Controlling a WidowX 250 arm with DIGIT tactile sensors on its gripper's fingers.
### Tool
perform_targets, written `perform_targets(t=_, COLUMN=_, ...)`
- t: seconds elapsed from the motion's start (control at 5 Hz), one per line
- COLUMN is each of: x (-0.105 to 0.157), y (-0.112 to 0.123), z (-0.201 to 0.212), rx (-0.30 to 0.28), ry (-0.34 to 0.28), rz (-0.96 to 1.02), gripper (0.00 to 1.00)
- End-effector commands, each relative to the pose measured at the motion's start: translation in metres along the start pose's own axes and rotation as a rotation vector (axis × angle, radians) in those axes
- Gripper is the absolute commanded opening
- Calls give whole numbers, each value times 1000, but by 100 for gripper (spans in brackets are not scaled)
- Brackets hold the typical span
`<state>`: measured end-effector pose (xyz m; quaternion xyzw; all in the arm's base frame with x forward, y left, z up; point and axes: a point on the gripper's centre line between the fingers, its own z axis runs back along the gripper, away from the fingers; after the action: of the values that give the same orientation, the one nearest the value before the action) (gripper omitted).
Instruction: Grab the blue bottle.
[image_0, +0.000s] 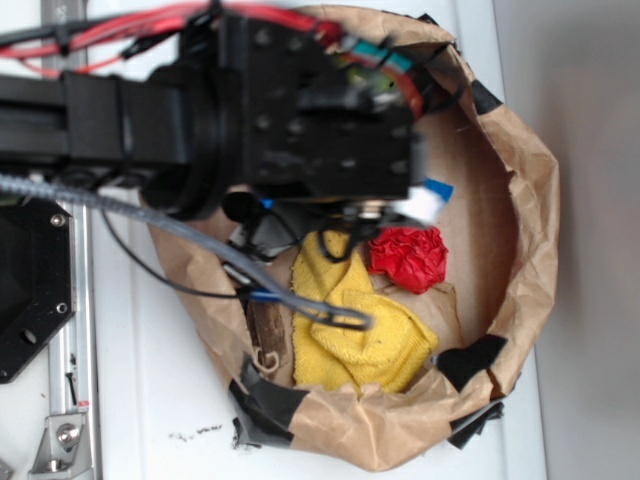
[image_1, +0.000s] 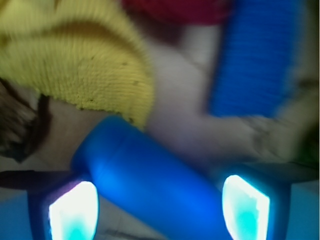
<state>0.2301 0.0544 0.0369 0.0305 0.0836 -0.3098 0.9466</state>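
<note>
In the wrist view the blue bottle lies slanted between my two fingers, its body running from upper left to lower right. My gripper is open, one finger on each side of the bottle, with no gap seen at the right one. The flat blue sponge lies beyond it at the upper right. In the exterior view the arm's black wrist hangs over the paper bag and hides the bottle and the gripper's fingers; only a bit of the sponge shows.
A yellow knitted cloth and a red crumpled object lie in the bag. A brown thing sits at the bag's left wall. The bag's tall paper walls ring everything. Cables hang from the arm.
</note>
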Motion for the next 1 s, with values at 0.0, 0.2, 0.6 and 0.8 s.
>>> perform_targets(t=0.0, x=-39, y=1, z=-18, rx=-84, ry=-23, rz=-84, gripper=100)
perform_targets(t=0.2, x=-52, y=13, z=-28, rx=-63, ry=-35, rz=-59, gripper=100)
perform_targets(t=0.6, x=-47, y=21, z=-22, rx=0, ry=-32, rz=20, gripper=0)
perform_targets(t=0.8, x=-37, y=23, z=-6, rx=-1, ry=-61, rz=48, gripper=0)
